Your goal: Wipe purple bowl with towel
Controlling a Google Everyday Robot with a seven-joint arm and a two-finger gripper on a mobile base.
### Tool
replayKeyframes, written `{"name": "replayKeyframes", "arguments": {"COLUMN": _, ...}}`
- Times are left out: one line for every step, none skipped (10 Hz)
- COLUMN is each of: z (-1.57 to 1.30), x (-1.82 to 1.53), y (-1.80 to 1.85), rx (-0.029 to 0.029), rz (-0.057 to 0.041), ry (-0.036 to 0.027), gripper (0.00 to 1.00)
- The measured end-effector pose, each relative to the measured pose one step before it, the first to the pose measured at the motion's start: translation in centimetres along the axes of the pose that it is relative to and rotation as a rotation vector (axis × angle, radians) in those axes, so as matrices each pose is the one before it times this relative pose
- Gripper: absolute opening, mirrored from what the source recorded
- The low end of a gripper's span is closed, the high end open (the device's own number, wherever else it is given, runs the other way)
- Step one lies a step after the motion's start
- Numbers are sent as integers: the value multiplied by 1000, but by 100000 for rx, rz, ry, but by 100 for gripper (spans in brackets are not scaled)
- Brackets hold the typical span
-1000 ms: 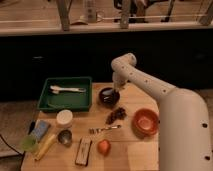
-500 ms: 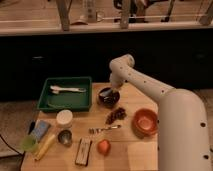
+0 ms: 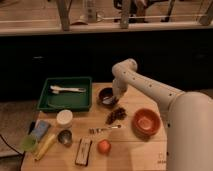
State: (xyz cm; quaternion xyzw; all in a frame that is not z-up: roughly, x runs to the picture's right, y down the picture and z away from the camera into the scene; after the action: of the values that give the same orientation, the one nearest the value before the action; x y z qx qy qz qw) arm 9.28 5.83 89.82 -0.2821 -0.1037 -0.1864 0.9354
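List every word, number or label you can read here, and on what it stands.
No text can be read.
Dark packet: print, if any, too blurred.
Faint mark on the table corner: too blurred.
The gripper, at the purple bowl, shows no label.

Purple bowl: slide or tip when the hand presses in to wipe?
Likely slides: the purple bowl looks glossy on a smooth wood table. The hand is at its rim, so off-centre pressure may tip it. Looks rigid, probably light.
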Motion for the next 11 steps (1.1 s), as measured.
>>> {"name": "replayKeyframes", "arguments": {"z": -125, "x": 1378, "y": 418, "rx": -482, "rz": 1554, "ry": 2670, "gripper": 0}}
{"name": "replayKeyframes", "arguments": {"z": -95, "x": 1158, "y": 219, "rx": 24, "rz": 1661, "ry": 1924, "gripper": 0}}
{"name": "replayKeyframes", "arguments": {"z": -160, "x": 838, "y": -771, "rx": 1715, "rz": 1320, "ry": 2028, "gripper": 0}}
{"name": "replayKeyframes", "arguments": {"z": 113, "x": 139, "y": -1058, "rx": 1555, "rz": 305, "ry": 593, "gripper": 0}}
{"name": "replayKeyframes", "arguments": {"z": 80, "x": 21, "y": -810, "rx": 1059, "rz": -312, "ry": 212, "gripper": 0}}
{"name": "replayKeyframes", "arguments": {"z": 83, "x": -636, "y": -1134, "rx": 1602, "rz": -1873, "ry": -674, "gripper": 0}}
{"name": "replayKeyframes", "arguments": {"z": 71, "x": -661, "y": -565, "rx": 742, "rz": -1506, "ry": -1099, "gripper": 0}}
{"name": "replayKeyframes", "arguments": {"z": 50, "x": -877, "y": -823, "rx": 978, "rz": -2142, "ry": -1326, "gripper": 0}}
{"name": "replayKeyframes", "arguments": {"z": 29, "x": -974, "y": -825, "rx": 688, "rz": -2441, "ry": -1685, "gripper": 0}}
{"name": "replayKeyframes", "arguments": {"z": -97, "x": -384, "y": -248, "rx": 422, "rz": -2476, "ry": -2018, "gripper": 0}}
{"name": "replayKeyframes", "arguments": {"z": -193, "x": -375, "y": 159, "rx": -62, "rz": -1950, "ry": -1628, "gripper": 0}}
